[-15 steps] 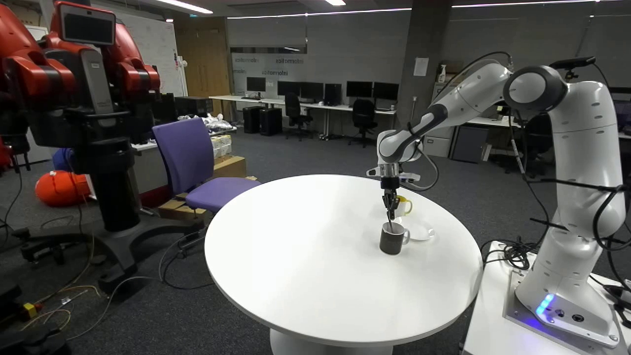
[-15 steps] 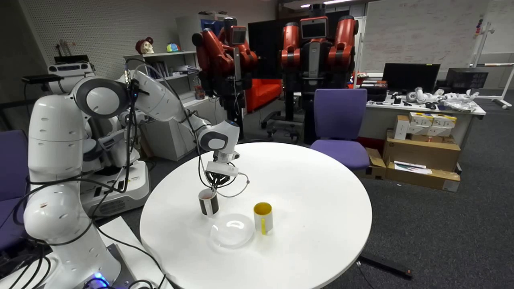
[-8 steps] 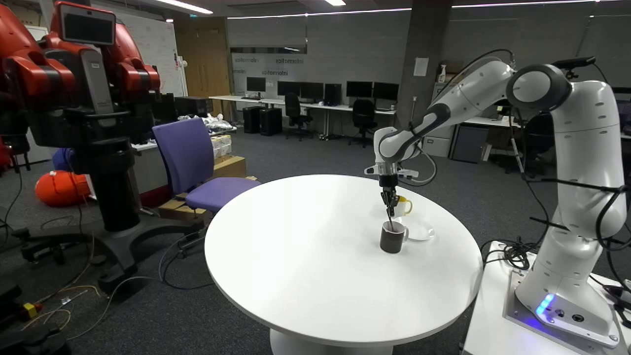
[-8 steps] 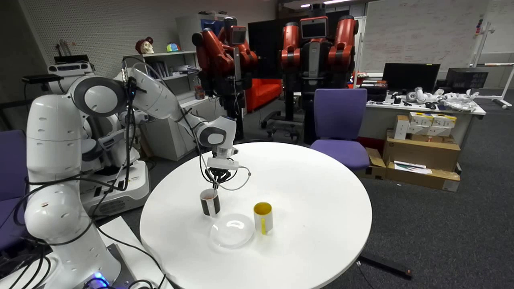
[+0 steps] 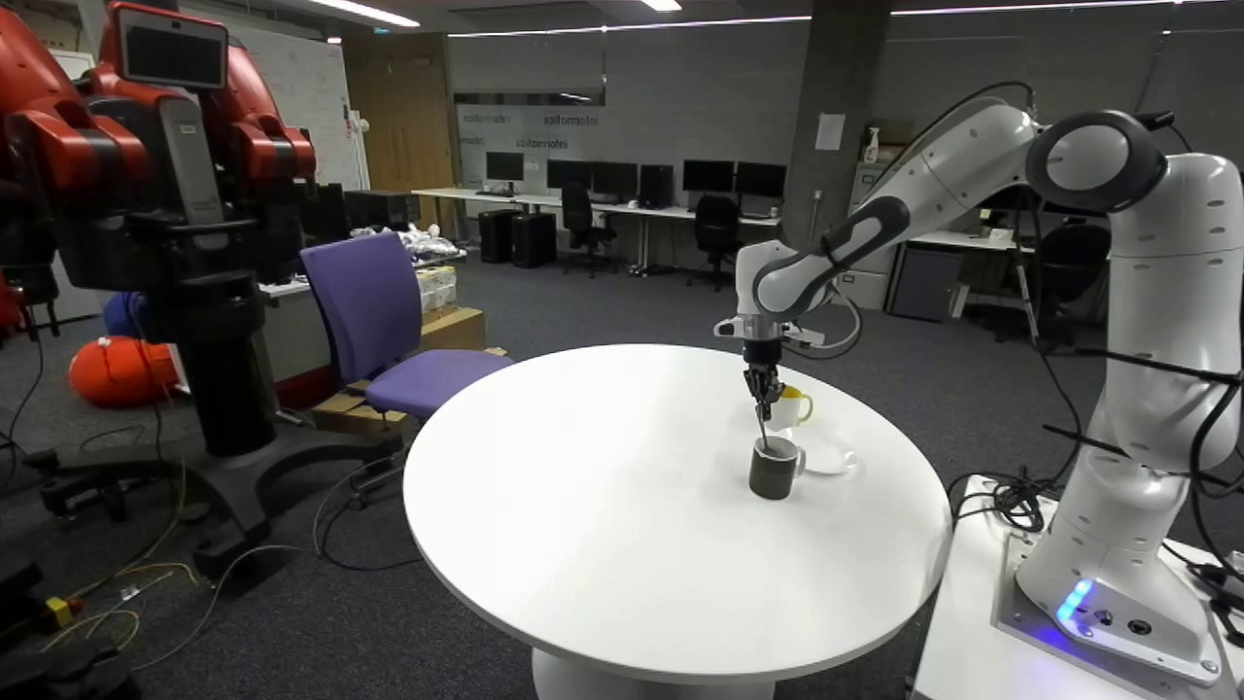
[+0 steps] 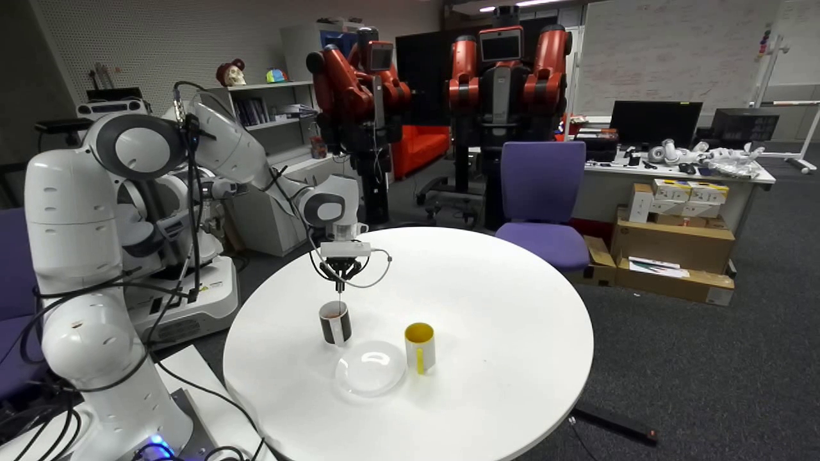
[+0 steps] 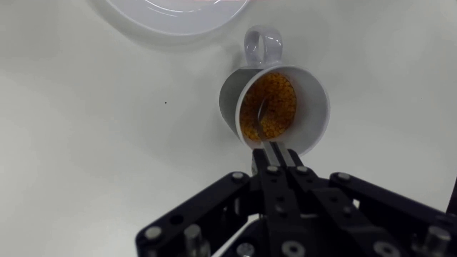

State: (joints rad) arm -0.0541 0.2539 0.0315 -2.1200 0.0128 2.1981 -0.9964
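Spoon (image 7: 261, 111): one, slim, grey and metallic in look; named by likelihood, tip too small for certainty. Lower end inside dark mug (image 5: 773, 474), upper end in gripper (image 7: 277, 152). Probably light, stiff and hard to dent; smooth and narrow, so apt to swivel under a loose hold. Best hold: high on the shaft, squarely across, firmly.

Gripper: jaws pressed together, pinching spoon; poised above dark mug, clear of rim in both exterior views.

Dark mug: upright on table (image 5: 603, 506); dark outside, white inside, with white handle (image 7: 272, 47). Probably ceramic: rigid, fairly heavy, glossy and a little slippery, brittle if knocked. Best hold: by white handle, or across the body below the rim; to be kept level on account of contents (image 7: 280, 105).

Contents: orange-brown, mottled, low in dark mug. Small grains by the look, not liquid.

White plate (image 6: 366, 378): flat on table, just beside dark mug, not touching. Likely hard, smooth, slippery and chippable; low profile, so awkward to get under. Best hold: at the rim.

Yellow mug (image 6: 428, 352): white outside, yellow inside and on the handle; upright, just beside white plate, contact uncertain. Presumably as rigid and breakable as dark mug. Best hold: handle or outer wall.
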